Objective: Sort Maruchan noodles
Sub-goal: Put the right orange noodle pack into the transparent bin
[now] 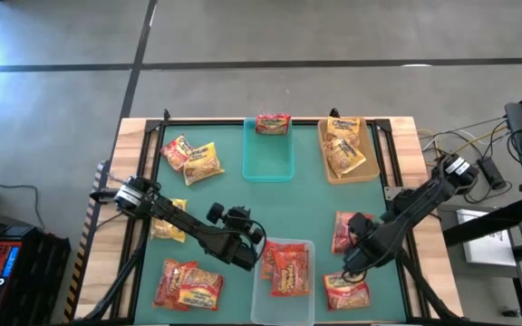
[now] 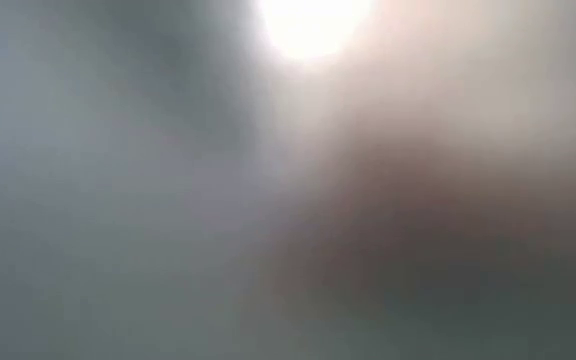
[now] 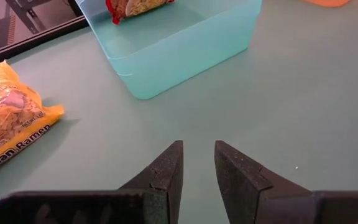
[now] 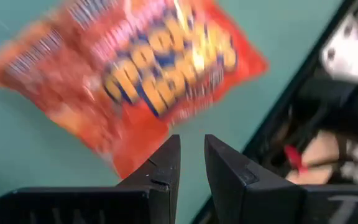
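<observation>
Maruchan noodle packets lie around the teal mat. Two are at the far left (image 1: 191, 158), one is by the left arm (image 1: 166, 226), two at the near left (image 1: 188, 285), and two at the right (image 1: 344, 231). My right gripper (image 1: 356, 264) points down just above a red-orange packet (image 4: 135, 74) at the near right (image 1: 345, 290); its fingers are shut to a narrow gap with nothing between them. My left gripper (image 3: 197, 155) waits mid-table (image 1: 252, 237), also shut and holding nothing, facing the teal bin (image 3: 179, 50). The low view shows only blur.
The teal bin (image 1: 267, 156) at the far middle has a red packet on its far end (image 1: 272, 123). A tan bin (image 1: 347, 149) at the far right holds yellow packets. A clear bin (image 1: 284, 270) at the near middle holds red-orange ones. A black frame (image 1: 390, 163) edges the mat.
</observation>
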Controlling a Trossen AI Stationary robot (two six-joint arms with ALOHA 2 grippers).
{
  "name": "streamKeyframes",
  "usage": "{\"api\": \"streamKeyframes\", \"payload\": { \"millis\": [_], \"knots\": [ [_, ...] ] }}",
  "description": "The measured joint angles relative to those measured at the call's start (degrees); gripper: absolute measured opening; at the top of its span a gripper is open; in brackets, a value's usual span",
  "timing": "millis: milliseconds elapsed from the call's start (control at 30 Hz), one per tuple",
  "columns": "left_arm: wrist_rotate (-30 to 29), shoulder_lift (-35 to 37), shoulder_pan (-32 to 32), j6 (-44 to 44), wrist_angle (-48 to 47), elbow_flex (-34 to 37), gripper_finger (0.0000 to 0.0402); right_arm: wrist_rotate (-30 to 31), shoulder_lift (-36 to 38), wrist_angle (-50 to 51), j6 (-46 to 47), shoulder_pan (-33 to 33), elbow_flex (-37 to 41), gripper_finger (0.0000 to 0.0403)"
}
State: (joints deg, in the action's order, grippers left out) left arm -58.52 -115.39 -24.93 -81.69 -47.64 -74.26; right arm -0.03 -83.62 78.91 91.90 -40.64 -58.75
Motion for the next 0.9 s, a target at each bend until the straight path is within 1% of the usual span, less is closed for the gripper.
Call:
{"api": "streamKeyframes", "payload": {
  "millis": [100, 167, 233, 367, 533, 733, 833, 900],
  "knots": [
    [0.0, 0.0, 0.0, 0.0, 0.0, 0.0, 0.0075, -2.0, -0.5, 0.2, 0.1, 0.0, 2.0, 0.0063],
    [0.0, 0.0, 0.0, 0.0, 0.0, 0.0, 0.0075, -1.9, -0.7, -0.1, 0.0, 0.1, 3.2, 0.0063],
    [0.0, 0.0, 0.0, 0.2, 0.0, 0.0, 0.0075, -0.5, -0.8, -1.1, -1.5, 0.5, 4.4, 0.0063],
    [0.0, 0.0, 0.0, 0.2, 0.0, 0.0, 0.0075, 5.7, -0.8, -7.0, -7.5, 1.7, 6.4, 0.0063],
    [0.0, 0.1, 0.0, 0.2, 0.0, 0.0, 0.0075, 12.8, -0.8, -14.4, -13.2, 5.6, 7.9, 0.0063],
    [0.0, 0.2, 0.0, 0.2, 0.0, 0.0, 0.0075, 22.8, -0.8, -26.3, -23.1, 12.6, 8.9, 0.0063],
    [0.0, 0.2, 0.0, 0.2, 0.0, 0.0, 0.0075, 26.5, -0.8, -33.5, -29.1, 16.7, 9.1, 0.0063],
    [0.0, 0.2, 0.0, 0.2, 0.0, 0.0, 0.0075, 27.5, -0.8, -38.2, -33.3, 19.3, 9.0, 0.0063]
  ]
}}
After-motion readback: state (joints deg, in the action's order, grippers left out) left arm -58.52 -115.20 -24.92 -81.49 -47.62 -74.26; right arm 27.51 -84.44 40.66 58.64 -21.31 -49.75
